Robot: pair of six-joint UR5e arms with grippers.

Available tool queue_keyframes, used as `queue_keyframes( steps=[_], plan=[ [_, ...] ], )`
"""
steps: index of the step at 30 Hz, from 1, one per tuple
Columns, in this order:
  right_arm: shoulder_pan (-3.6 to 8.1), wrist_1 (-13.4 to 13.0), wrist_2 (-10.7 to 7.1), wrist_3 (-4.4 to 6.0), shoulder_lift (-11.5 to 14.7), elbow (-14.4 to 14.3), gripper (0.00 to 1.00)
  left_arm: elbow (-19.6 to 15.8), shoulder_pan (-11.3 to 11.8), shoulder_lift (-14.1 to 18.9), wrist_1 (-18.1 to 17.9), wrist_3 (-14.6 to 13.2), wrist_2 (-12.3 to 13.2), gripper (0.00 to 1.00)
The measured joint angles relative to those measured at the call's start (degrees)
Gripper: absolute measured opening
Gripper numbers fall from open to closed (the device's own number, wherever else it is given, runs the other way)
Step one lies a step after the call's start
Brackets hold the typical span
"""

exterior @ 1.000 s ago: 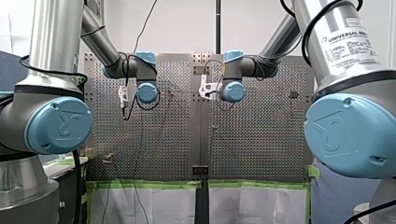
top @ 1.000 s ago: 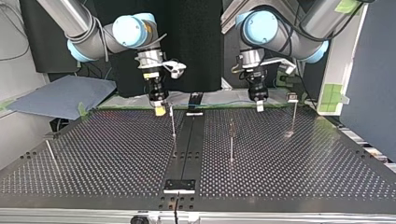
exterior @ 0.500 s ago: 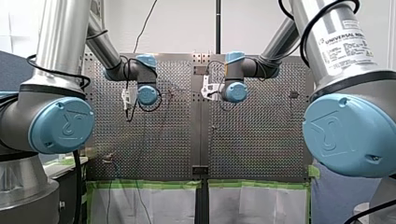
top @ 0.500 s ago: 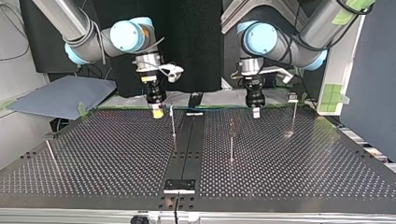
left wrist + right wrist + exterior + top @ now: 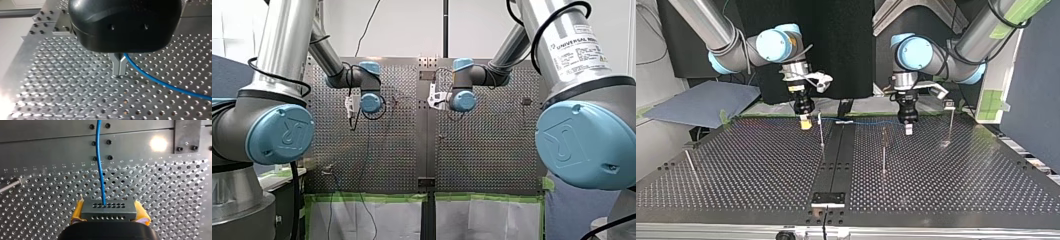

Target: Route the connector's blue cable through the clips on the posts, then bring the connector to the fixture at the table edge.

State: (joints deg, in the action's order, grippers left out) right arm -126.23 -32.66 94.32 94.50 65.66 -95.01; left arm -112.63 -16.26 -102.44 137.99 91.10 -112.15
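label (image 5: pixel 579 47) reads "universal"; right hand (image 5: pixel 109 216) grips connector (image 5: pixel 108 208), left hand (image 5: pixel 119 72) cable (image 5: pixel 155 81).

Cable (image 5: pixel 100 162) – bright blue, plain. Connector (image 5: pixel 110 213) dark grey w/ two rows of small black holes. Right tool (image 5: pixel 109 207): yellow pads (image 5: pixel 77 212), black body. Left tool (image 5: pixel 119 72): black housing, bare-metal grey fingers (image 5: pixel 115 65). Worktop (image 5: pixel 62 87) silver w/ even grid of dark holes – green tape (image 5: pixel 372 197) along its edge. Joint caps (image 5: pixel 279 134) lt blue, arm tubes silver. Sheet (image 5: pixel 701 102) at top view's left: slate blue.
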Motion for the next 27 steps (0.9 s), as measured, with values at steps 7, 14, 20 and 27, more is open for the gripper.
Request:
queue_keyframes(
  steps=[7,14,20,27],
  plan=[
    [0.12,0.04,-0.29,0.0,-0.59,0.62,0.0,2.05,0.74,-1.08,0.42,0.2,0.64,0.0],
    [0.44,0.06,-0.38,0.0,-0.74,1.02,0.0,4.02,1.63,-1.18,1.43,0.3,1.6,0.0],
    [0.84,0.19,-0.53,0.0,-0.86,1.38,0.0,4.58,2.3,-1.83,1.62,0.31,2.42,0.0],
    [1.31,0.22,-0.83,0.0,-0.97,1.43,0.0,5.51,2.6,-4.09,1.5,0.44,3.6,0.0]
  ],
)
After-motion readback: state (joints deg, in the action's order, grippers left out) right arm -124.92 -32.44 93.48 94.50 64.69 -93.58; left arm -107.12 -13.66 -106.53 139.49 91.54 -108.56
